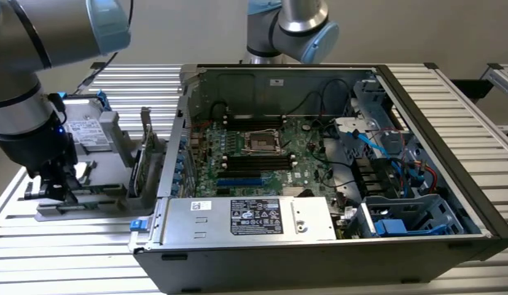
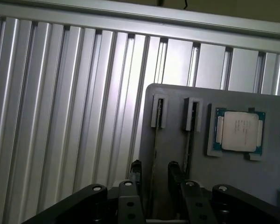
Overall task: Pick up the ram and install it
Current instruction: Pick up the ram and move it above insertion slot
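I read the black two-finger gripper [image 2: 154, 170] partly open, astride the thin dark-green ram stick [image 2: 156, 140], clamping nothing. Exterior view: grey plastic holder [image 1: 99, 195] at 9 o'clock of the black computer case [image 1: 319, 265].

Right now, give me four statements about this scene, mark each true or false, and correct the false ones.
1. The gripper straddles the ram, with one finger on each side. True.
2. The ram hangs clear of the grey tray. False: it stands on edge in its holder on the tray.
3. The processor chip lies on the same tray. True.
4. The computer case is closed. False: it is open, and the motherboard is in view.
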### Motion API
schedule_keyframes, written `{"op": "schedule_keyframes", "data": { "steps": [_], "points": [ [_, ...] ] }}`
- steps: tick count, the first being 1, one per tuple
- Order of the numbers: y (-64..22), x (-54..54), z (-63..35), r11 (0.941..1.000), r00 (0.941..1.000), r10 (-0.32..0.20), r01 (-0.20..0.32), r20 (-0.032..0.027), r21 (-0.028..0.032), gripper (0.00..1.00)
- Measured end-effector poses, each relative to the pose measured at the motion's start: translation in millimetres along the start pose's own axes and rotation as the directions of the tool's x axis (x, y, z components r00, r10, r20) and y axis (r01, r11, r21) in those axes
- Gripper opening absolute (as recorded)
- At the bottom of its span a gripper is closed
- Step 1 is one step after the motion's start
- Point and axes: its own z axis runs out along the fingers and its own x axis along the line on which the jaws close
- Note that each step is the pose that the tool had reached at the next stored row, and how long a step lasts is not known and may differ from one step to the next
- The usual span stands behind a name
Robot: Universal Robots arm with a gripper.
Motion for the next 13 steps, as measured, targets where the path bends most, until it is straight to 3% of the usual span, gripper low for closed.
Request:
{"op": "schedule_keyframes", "data": {
  "steps": [13],
  "points": [
    [-8.2,0.1,23.2,0.9998,0.9998,-0.021,0.021,-0.0017,0.0005,0.36]
  ]
}}
